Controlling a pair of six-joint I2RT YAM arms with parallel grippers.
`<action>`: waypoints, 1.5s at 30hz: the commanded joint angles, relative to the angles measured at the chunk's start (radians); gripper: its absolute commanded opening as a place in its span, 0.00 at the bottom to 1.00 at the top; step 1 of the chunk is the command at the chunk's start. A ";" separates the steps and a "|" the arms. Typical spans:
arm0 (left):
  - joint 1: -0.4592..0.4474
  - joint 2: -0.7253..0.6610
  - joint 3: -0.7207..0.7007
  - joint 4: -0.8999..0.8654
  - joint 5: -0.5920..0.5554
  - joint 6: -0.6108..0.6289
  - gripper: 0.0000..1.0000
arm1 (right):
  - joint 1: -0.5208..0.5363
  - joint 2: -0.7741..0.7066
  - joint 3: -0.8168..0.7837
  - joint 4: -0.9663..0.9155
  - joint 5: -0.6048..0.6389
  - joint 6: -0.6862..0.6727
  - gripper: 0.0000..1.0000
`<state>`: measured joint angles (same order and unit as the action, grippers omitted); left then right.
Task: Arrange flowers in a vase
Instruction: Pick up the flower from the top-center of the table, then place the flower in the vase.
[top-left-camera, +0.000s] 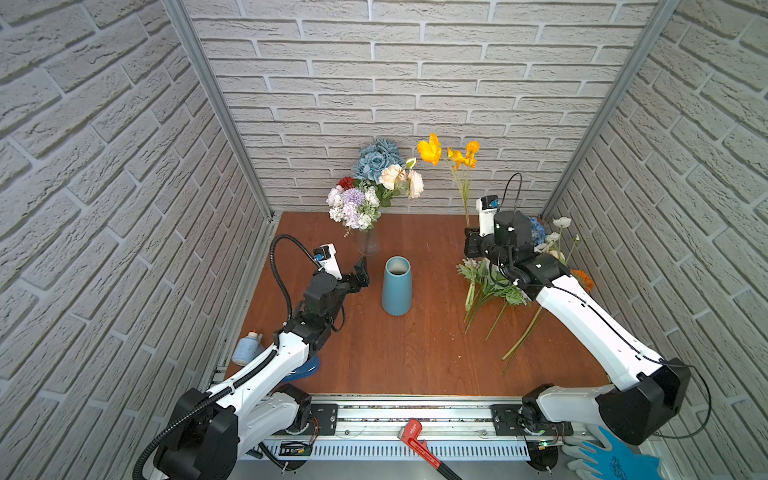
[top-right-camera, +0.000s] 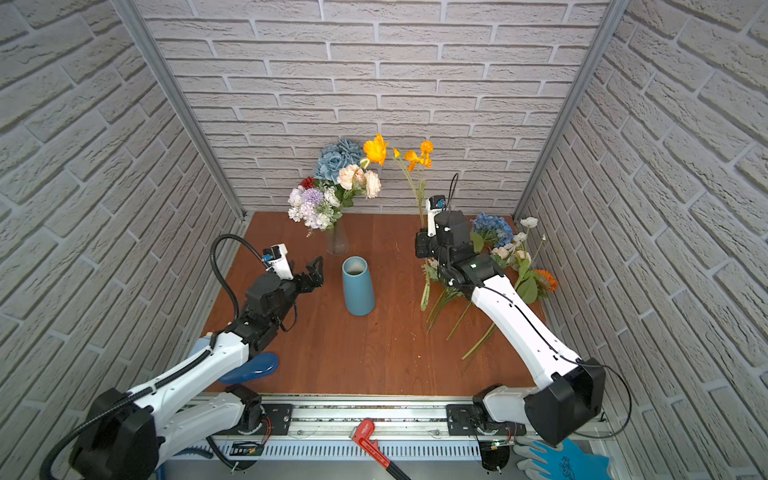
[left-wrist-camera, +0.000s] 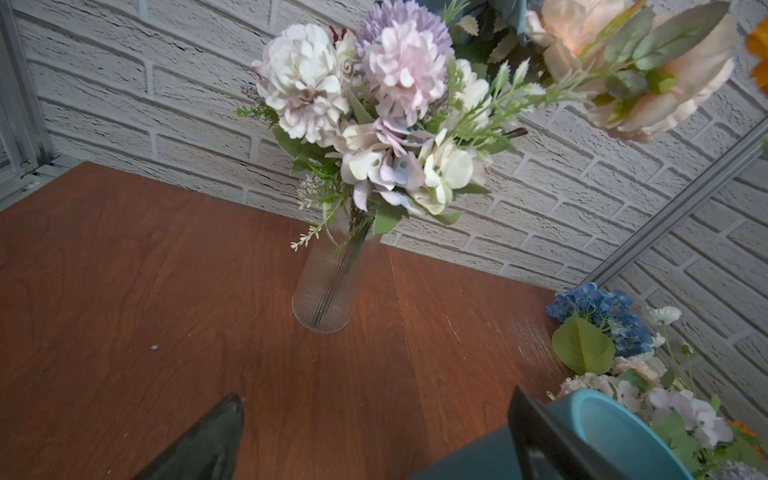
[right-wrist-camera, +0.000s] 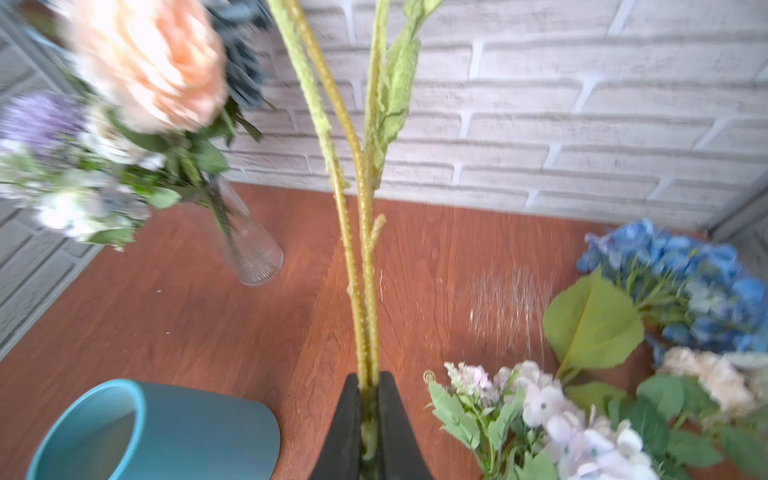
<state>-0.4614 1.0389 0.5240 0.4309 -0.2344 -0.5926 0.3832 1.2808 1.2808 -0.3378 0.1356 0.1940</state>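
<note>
An empty teal vase (top-left-camera: 397, 286) (top-right-camera: 358, 286) (right-wrist-camera: 166, 424) stands mid-table. Behind it a ribbed glass vase (top-left-camera: 369, 243) (left-wrist-camera: 324, 299) holds a bouquet of blue, peach, lilac, white and red flowers (top-left-camera: 374, 183) (top-right-camera: 332, 183). My right gripper (top-left-camera: 468, 232) (top-right-camera: 422, 232) (right-wrist-camera: 369, 380) is shut on the green stems (right-wrist-camera: 361, 270) of upright orange flowers (top-left-camera: 430, 149) (top-right-camera: 376, 149), to the right of the teal vase. My left gripper (top-left-camera: 360, 272) (top-right-camera: 315, 272) (left-wrist-camera: 374, 411) is open and empty just left of the teal vase (left-wrist-camera: 602, 432).
Loose flowers (top-left-camera: 494, 286) (top-right-camera: 511, 253) lie in a pile at the right, under my right arm. A blue bottle (top-left-camera: 247, 347) stands on the table at its left edge. A red tool (top-left-camera: 415, 436) and a blue glove (top-left-camera: 611, 457) lie by the front rail. Brick walls enclose three sides.
</note>
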 joint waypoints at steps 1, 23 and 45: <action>0.016 -0.003 -0.018 0.045 0.031 -0.042 0.98 | -0.001 -0.086 -0.014 0.148 -0.063 -0.080 0.06; 0.057 0.014 -0.023 0.023 0.091 -0.112 0.98 | 0.118 0.144 0.190 0.674 -0.530 -0.032 0.06; 0.070 0.000 -0.027 0.005 0.109 -0.110 0.98 | 0.256 0.334 0.146 0.811 -0.497 -0.206 0.06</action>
<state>-0.3988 1.0527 0.5148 0.4145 -0.1291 -0.7010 0.6308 1.6211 1.4433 0.3897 -0.3759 0.0380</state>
